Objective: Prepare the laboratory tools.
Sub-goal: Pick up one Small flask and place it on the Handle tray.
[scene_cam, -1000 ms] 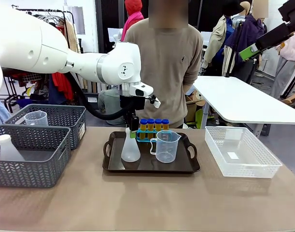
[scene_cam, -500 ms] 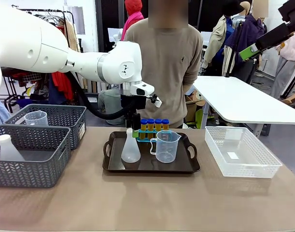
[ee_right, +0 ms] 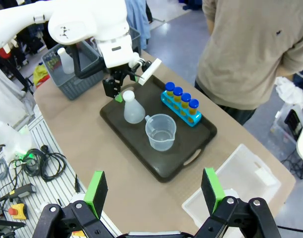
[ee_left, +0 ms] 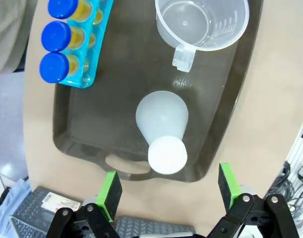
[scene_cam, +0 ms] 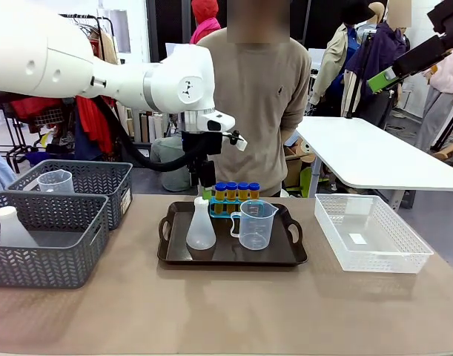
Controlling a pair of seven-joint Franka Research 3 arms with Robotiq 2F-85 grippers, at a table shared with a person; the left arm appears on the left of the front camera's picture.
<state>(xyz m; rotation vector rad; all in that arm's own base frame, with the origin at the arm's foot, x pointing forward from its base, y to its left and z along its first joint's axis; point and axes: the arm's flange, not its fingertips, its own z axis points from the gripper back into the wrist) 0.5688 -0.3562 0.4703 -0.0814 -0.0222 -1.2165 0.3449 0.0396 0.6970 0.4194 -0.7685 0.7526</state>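
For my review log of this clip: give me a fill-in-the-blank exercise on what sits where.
1. The flask stands on the black ____.
2. The rack holds ____ blue-capped tubes.
3. The left gripper above the flask is ____.
4. The beaker stands on the tray beside the ____.

Missing words: tray; four; open; flask

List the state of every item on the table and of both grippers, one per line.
conical flask: upright on the black tray, capped, released.
measuring beaker: upright on the tray, looks empty.
four amber tubes: capped blue, standing in the blue rack on the tray.
left gripper: open, above the flask, holding nothing.
right gripper: open, high above the table, holding nothing.
grey baskets: one holds a bottle, the other a beaker.
clear bin: seemingly empty.
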